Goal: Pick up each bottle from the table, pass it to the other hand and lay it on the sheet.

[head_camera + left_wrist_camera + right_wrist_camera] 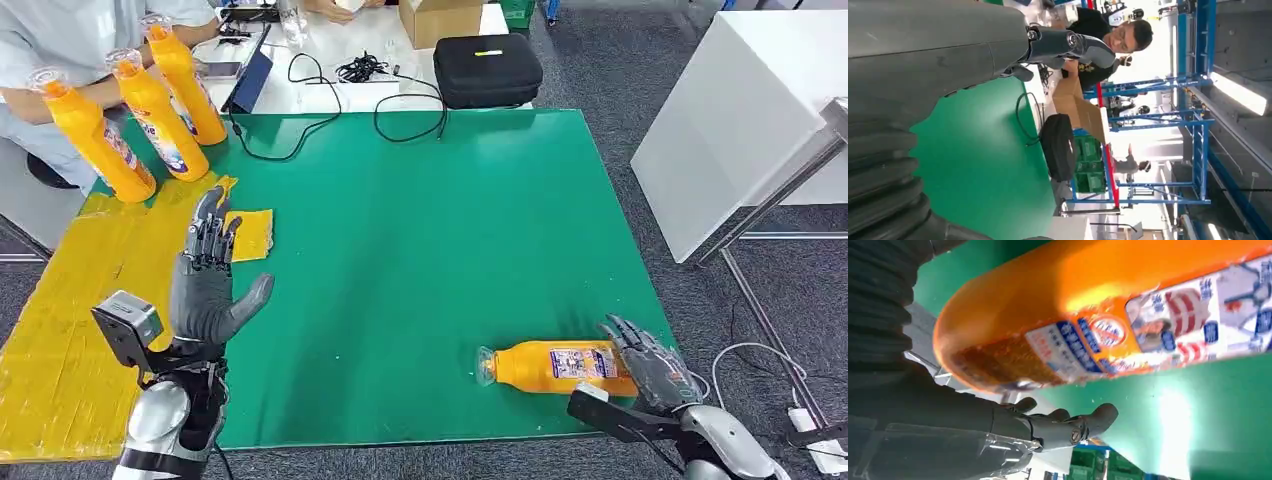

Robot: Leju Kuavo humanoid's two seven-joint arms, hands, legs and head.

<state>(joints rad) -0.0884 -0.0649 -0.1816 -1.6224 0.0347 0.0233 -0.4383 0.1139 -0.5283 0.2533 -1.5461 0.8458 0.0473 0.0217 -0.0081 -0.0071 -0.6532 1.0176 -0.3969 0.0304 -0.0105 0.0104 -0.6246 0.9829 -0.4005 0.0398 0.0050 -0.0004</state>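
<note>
Here the right robot hand (655, 365) sits at the near right corner of the green tabletop (420, 240), its fingers spread beside the base end of an orange bottle (560, 366) that lies on its side. The fingers reach over that end, but whether they actually grip the bottle I cannot tell; in the right wrist view the bottle (1108, 315) looms close above the curled fingers (1068, 425), with green showing between them.

The bottle's neck points toward the left, its printed label facing up. The left robot hand (208, 285) is raised over the left part of the tabletop, palm open, fingers apart and holding nothing.

Beyond it, a yellow sheet (70, 320) covers the left edge of the tabletop, with a small yellow patch (250, 235) just beside the fingertips. Three more orange bottles (150, 115) stand upright in a row at the far left corner, on or near the sheet. A black cable (300, 140) trails onto the far edge, and a black case (487, 68) rests on the white table behind. A person (60, 40) sits behind the standing bottles.
</note>
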